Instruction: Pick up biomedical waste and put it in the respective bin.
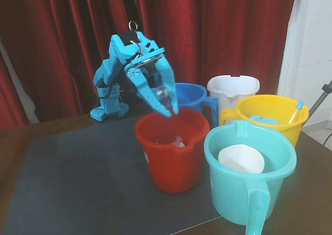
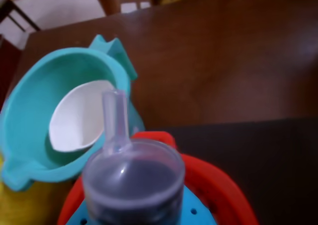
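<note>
Syringe [image 2: 131, 185] fills the wrist view's lower middle, clear barrel with dark inside, its nozzle pointing toward 12 o'clock, clamped in the blue gripper [image 1: 168, 110] whose fingers are closed round it. In the fixed view the gripper hangs just above the red bucket's [image 1: 171, 165] rim at its 12 o'clock edge. At 3 o'clock from the red bucket stands the teal bucket [image 1: 233, 196], holding a white cup-like piece [image 1: 241, 160]. Behind, at about 1 o'clock, sits a yellow bucket [image 1: 277, 121].

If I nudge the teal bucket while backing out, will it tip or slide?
Probably slide, not tip: the teal bucket looks wide and squat. It likely is light, holding only a white cup-like piece. Its handle juts toward the camera in the fixed view, so it may swivel.
</note>
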{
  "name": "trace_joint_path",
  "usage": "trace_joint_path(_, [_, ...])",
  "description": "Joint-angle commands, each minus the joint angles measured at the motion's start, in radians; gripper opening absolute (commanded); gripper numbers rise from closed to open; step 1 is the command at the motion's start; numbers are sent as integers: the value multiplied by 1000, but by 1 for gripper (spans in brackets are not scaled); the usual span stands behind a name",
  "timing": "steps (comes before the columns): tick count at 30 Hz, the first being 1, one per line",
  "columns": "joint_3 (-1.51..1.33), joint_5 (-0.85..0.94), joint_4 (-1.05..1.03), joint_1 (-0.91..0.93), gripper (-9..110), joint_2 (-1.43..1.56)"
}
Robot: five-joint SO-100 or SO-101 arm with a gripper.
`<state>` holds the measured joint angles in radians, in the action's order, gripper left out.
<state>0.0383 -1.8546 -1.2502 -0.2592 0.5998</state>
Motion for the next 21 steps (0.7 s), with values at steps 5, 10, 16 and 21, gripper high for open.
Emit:
trace_joint_path(5, [83, 77, 9, 3, 1, 25])
trace_joint_path(10, [77, 78, 8, -6, 8, 25])
trace_joint_path(16, [72, 67, 8, -11, 12, 14])
trace_joint_path(21, [83, 64, -61, -12, 12, 25])
